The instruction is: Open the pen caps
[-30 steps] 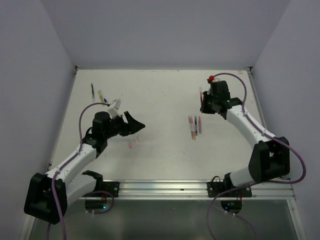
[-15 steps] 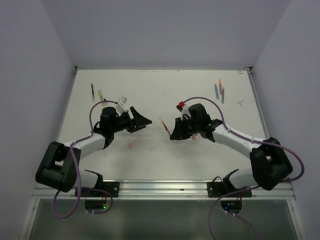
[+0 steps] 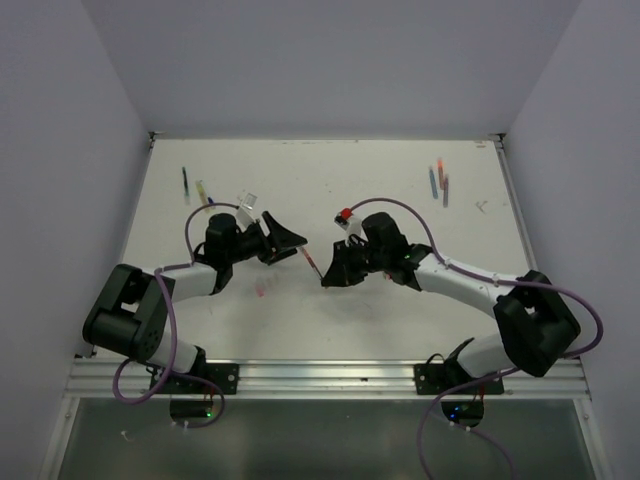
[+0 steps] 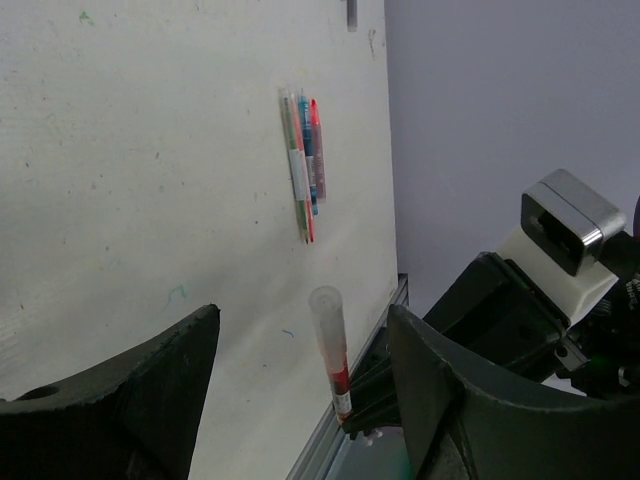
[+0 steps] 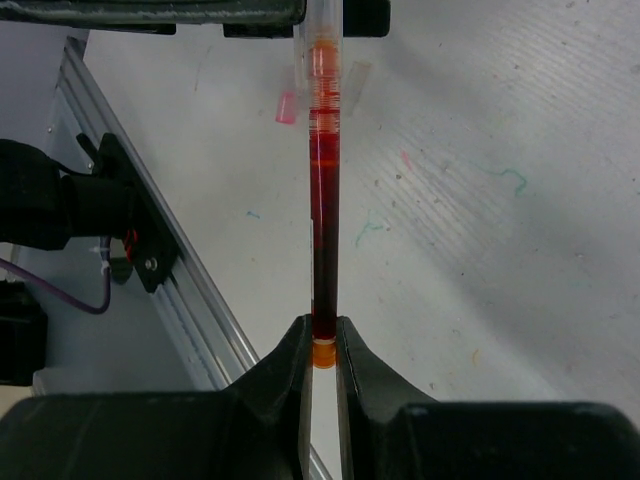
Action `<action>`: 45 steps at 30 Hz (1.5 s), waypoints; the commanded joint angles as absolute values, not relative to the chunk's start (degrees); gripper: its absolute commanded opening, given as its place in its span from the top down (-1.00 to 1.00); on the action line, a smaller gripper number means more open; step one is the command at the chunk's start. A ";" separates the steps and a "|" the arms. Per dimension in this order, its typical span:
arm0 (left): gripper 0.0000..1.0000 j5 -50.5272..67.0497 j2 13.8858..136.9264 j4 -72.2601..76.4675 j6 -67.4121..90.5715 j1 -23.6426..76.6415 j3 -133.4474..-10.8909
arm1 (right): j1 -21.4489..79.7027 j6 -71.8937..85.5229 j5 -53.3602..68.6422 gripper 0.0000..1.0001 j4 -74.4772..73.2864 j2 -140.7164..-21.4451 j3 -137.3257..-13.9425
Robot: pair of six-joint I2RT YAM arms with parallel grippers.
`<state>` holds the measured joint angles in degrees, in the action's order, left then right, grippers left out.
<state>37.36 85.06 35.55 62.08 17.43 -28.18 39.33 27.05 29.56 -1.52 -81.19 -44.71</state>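
Note:
My right gripper (image 5: 323, 345) (image 3: 330, 274) is shut on the tail end of a red pen (image 5: 323, 230) (image 3: 313, 263). It holds the pen above the table's middle, pointing at the left gripper. The pen's clear cap (image 4: 327, 312) (image 5: 322, 50) reaches in between the wide-open fingers of my left gripper (image 4: 305, 330) (image 3: 293, 242), and neither finger touches it. A loose pink cap (image 5: 287, 107) (image 3: 262, 290) lies on the table below.
A bunch of thin pens (image 3: 438, 181) (image 4: 303, 160) lies at the back right. Three more pens (image 3: 195, 186) lie at the back left. The table's metal front rail (image 5: 180, 280) runs well in front of both grippers.
The right gripper has swung in from the far right to the table's middle with the red pen. The left gripper has edged right, and the cap now sits between its fingers.

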 commanded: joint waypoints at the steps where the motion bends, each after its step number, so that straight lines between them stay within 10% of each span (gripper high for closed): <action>1: -0.41 38.50 84.99 40.60 64.51 17.84 -29.97 | 40.78 27.86 29.62 1.00 1.41 -82.79 -45.62; 15: -0.16 40.87 83.59 42.36 67.24 17.75 -29.36 | 42.80 29.00 26.54 1.00 5.36 -85.60 -46.67; 23: 0.59 41.04 83.41 42.01 66.97 17.84 -29.27 | 42.80 28.74 25.67 1.00 5.19 -86.84 -47.90; 25: 1.00 41.39 84.02 42.01 66.97 17.84 -29.62 | 42.80 28.39 25.40 0.81 5.10 -86.84 -47.99; 27: 1.00 41.66 84.29 42.01 66.97 17.84 -29.79 | 42.80 28.04 25.40 0.49 5.01 -87.10 -48.51; 34: 1.00 41.57 83.50 41.40 66.62 17.84 -29.62 | 42.80 27.33 25.49 0.35 5.45 -90.26 -52.20; 41: 1.00 41.13 82.88 38.06 64.69 17.93 -30.49 | 42.89 27.07 26.37 0.48 5.54 -95.62 -57.56; 45: 1.00 40.78 83.84 34.91 63.46 17.93 -31.72 | 43.15 25.41 22.86 1.00 3.08 -96.42 -60.55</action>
<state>38.00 84.53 37.52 64.64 17.45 -28.95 43.16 27.31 26.94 2.37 -96.07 -56.69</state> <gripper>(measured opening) 0.078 0.091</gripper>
